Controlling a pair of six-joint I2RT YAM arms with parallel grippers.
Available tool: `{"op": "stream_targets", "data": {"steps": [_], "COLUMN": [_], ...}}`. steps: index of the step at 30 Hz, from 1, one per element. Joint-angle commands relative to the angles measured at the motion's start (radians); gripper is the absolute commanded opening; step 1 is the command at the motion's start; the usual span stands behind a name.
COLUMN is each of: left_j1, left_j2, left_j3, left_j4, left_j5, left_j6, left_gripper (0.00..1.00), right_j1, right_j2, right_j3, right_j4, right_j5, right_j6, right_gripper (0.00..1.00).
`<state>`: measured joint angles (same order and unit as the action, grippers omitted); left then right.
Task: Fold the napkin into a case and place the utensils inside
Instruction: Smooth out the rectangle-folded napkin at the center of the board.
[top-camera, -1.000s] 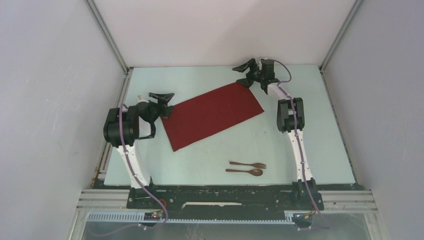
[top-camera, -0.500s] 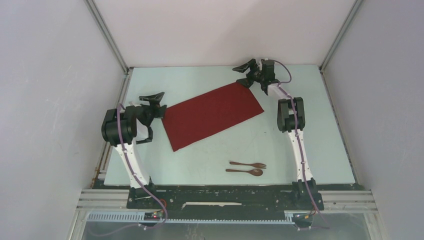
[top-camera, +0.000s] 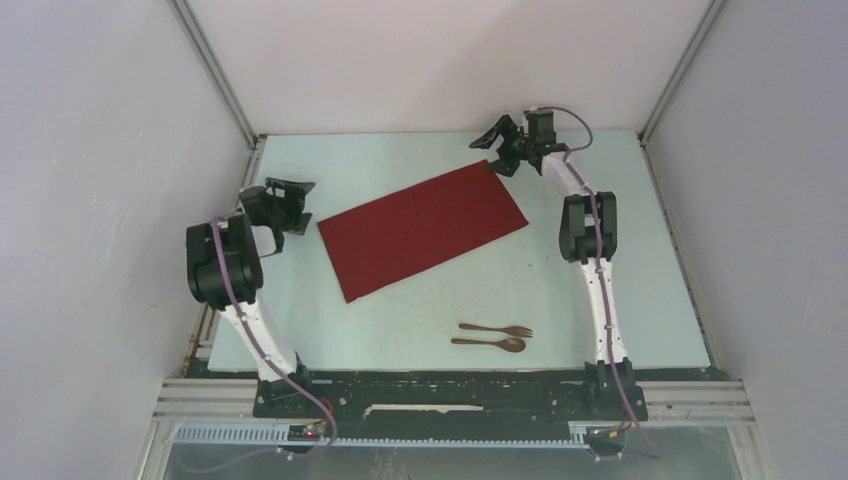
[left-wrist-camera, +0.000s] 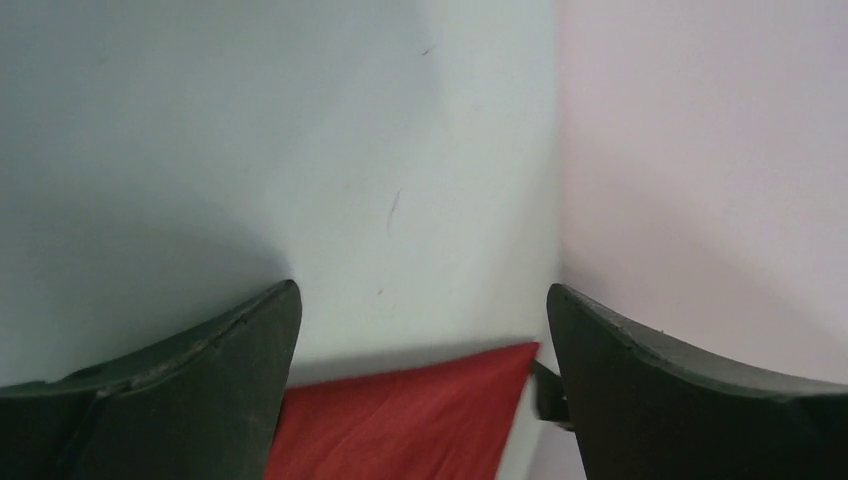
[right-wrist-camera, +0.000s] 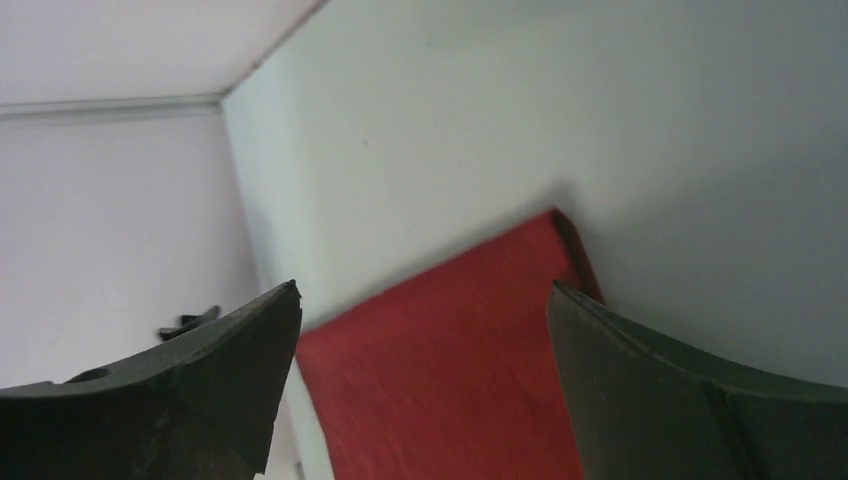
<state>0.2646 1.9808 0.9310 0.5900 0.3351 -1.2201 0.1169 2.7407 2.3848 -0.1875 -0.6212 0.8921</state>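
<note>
Pale desk (top-camera: 620, 250), white walls; napkin (top-camera: 422, 228) lies flat mid-desk, running 8-to-2 o'clock. left pincer (top-camera: 295, 198) off its 9 o'clock corner, right pincer (top-camera: 500, 150) at 1 o'clock. Both are wide open and empty, probably letting the fold settle. fork (top-camera: 497, 329) and spoon (top-camera: 490, 344) parked at 5 o'clock, clear of folding.

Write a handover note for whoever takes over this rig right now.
Left gripper: open, empty, just off the left end of the napkin.
Right gripper: open, empty, by its far right corner.
Napkin: flat on the table, a long slanted rectangle, seemingly folded once, not yet a case.
Fork and spoon: side by side near the front edge, untouched.
Left to do: finish the folds, slip both utensils inside.
</note>
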Motion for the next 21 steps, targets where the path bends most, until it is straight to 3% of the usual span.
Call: {"op": "stream_targets", "data": {"steps": [1,4,6,10,14,21], "left_j1": [-0.032,-0.089,-0.134,-0.246,-0.374,-0.544], "left_j2": [-0.239,-0.412,-0.510,-0.658,-0.756,-0.832], "left_j3": [0.060,0.112,0.078,-0.010,-0.096,-0.160], "left_j4": [-0.373,-0.634,-0.685,-0.772,-0.848,-0.937], "left_j5": [-0.055,-0.155,-0.157,-0.125,-0.115,-0.116], "left_j6": [0.255,0.373,0.410,0.499,0.579,0.611], "left_gripper": [1.00,1.00,1.00,1.00,1.00,0.98], "right_j1": [-0.013,-0.004,0.008,0.062,0.069,0.096], "right_j2": [-0.255,-0.361,-0.399,-0.338,-0.312,-0.203], "right_j3": [0.032,-0.026,-0.084,0.042,0.085,0.147], "right_j4": [-0.389,-0.642,-0.743,-0.955,-0.973,-0.993], "right_j5": [0.144,0.318,0.396,0.557,0.517,0.480], "right_j6": [-0.406,-0.612,-0.739,-0.925,-0.979,-1.070], "right_gripper": [1.00,1.00,1.00,1.00,0.99,0.89]}}
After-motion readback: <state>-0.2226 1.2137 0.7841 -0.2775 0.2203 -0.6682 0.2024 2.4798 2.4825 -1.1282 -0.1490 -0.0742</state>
